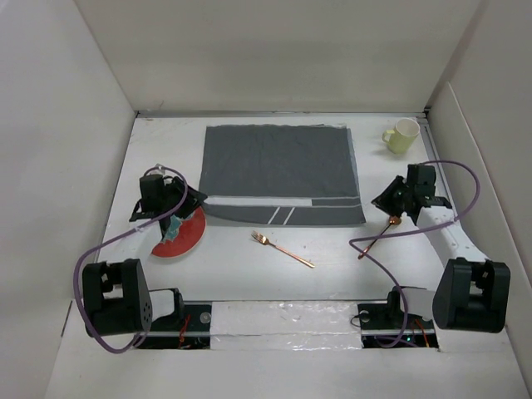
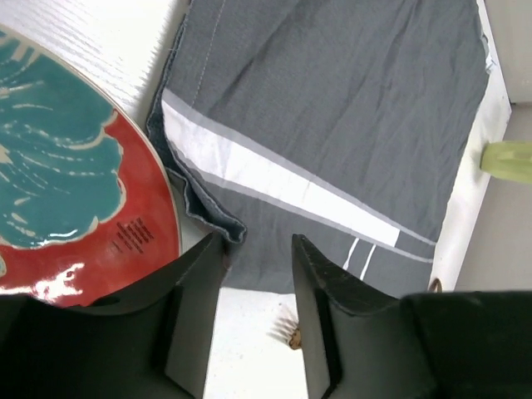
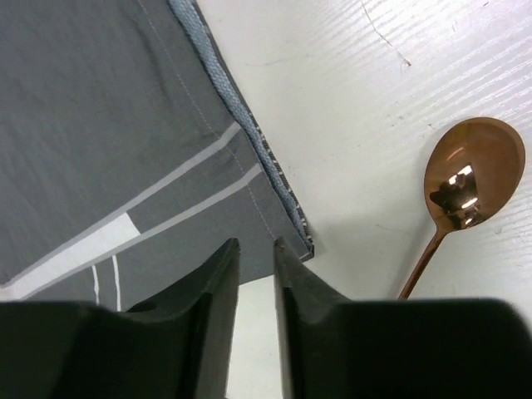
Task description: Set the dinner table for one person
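Note:
The dinner table (image 1: 332, 278) is the white tabletop. On it lies a dark grey placemat (image 1: 283, 170) with white stripes, its near left corner rumpled (image 2: 209, 214). My left gripper (image 1: 194, 199) (image 2: 258, 249) hangs open just over that corner, holding nothing. A red and teal plate (image 1: 183, 234) (image 2: 66, 199) lies to its left. My right gripper (image 1: 382, 202) (image 3: 256, 248) sits at the mat's near right corner (image 3: 295, 237), jaws slightly apart and empty. A copper spoon (image 1: 378, 235) (image 3: 470, 179) lies beside it. A copper fork (image 1: 283, 249) (image 2: 287, 329) lies in front of the mat.
A pale yellow-green mug (image 1: 402, 135) (image 2: 507, 160) stands at the back right, beyond the mat. White walls enclose the table on three sides. Purple cables loop from both arms near the front edge.

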Robot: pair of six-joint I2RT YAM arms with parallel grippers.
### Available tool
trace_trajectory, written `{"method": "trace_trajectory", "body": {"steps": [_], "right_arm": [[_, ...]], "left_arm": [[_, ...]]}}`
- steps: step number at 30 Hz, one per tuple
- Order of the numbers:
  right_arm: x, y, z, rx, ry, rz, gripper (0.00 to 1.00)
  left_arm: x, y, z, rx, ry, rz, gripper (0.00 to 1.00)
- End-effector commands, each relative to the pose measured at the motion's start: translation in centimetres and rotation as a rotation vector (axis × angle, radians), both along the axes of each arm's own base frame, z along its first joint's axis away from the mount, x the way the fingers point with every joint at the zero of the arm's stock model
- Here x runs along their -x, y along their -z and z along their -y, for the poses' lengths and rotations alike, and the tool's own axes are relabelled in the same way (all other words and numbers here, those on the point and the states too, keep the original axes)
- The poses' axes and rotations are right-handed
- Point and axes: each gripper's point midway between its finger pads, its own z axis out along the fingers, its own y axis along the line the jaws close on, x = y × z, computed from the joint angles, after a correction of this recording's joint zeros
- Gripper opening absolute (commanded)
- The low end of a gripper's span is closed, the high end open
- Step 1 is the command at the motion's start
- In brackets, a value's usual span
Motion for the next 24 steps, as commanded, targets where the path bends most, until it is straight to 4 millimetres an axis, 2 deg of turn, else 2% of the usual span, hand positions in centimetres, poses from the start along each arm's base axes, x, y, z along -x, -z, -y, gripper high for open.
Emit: {"method": "trace_trajectory", "body": {"steps": [1, 3, 5, 7, 8, 9, 12, 13, 15, 16, 18, 19, 20, 22, 23, 24], "right_arm": [[-0.7, -2.3, -0.2, 0.038, -0.029, 0.053, 0.22], [-0.3, -2.1, -1.1, 0.053, -0.069, 0.042, 0.00], [0.1, -2.0, -3.1, 0.050, -0.154, 0.040, 0.00], [0.4, -1.9, -4.7, 0.053, -0.207, 0.042, 0.00], [0.5, -2.1, -5.6, 0.056, -0.240, 0.056, 0.00], [1.0, -2.2, -7.8, 0.054, -0.314, 0.067, 0.00], [1.5, -2.2, -11.9, 0.029, -0.444, 0.081, 0.00], [2.4, -2.0, -14.5, 0.027, -0.523, 0.083, 0.00], [2.1, -2.4, -17.1, 0.036, -0.583, 0.099, 0.00], [2.7, -0.9, -19.1, 0.052, -0.638, 0.054, 0.00], [3.0, 0.3, -20.9, 0.083, -0.684, 0.010, 0.00], [2.1, 1.2, -22.0, 0.113, -0.691, -0.014, 0.00], [2.9, 1.8, -23.7, 0.130, -0.737, -0.025, 0.00], [2.7, 2.2, -25.4, 0.149, -0.756, -0.027, 0.00], [3.5, 3.4, -26.6, 0.155, -0.784, -0.050, 0.00], [3.7, 3.7, -27.3, 0.155, -0.797, -0.053, 0.00]], "left_arm": [[0.3, -2.3, 0.0, -0.010, 0.019, 0.061, 0.34], [-0.3, -3.8, -0.4, -0.040, 0.008, 0.099, 0.27], [-0.5, -4.9, -1.5, -0.110, -0.011, 0.117, 0.18], [-1.3, -7.1, -3.0, -0.205, -0.065, 0.156, 0.14], [-1.1, -7.2, -2.6, -0.264, -0.037, 0.147, 0.14], [-1.5, -8.4, -2.5, -0.295, -0.036, 0.169, 0.14], [-1.8, -8.6, -2.2, -0.322, -0.035, 0.178, 0.14], [-1.8, -8.7, -1.9, -0.310, -0.021, 0.184, 0.14], [-2.2, -9.0, -1.6, -0.301, -0.014, 0.196, 0.15], [-2.3, -8.7, -1.5, -0.297, -0.006, 0.185, 0.16], [-2.5, -8.6, -1.2, -0.299, 0.021, 0.179, 0.19], [-2.5, -7.7, -1.0, -0.296, 0.040, 0.148, 0.19], [-2.4, -7.3, -0.9, -0.294, 0.053, 0.127, 0.20], [-2.2, -6.5, -0.8, -0.295, 0.066, 0.102, 0.22], [-2.0, -6.2, -0.8, -0.292, 0.065, 0.095, 0.22], [-1.6, -5.6, -0.8, -0.291, 0.066, 0.081, 0.23]]}}
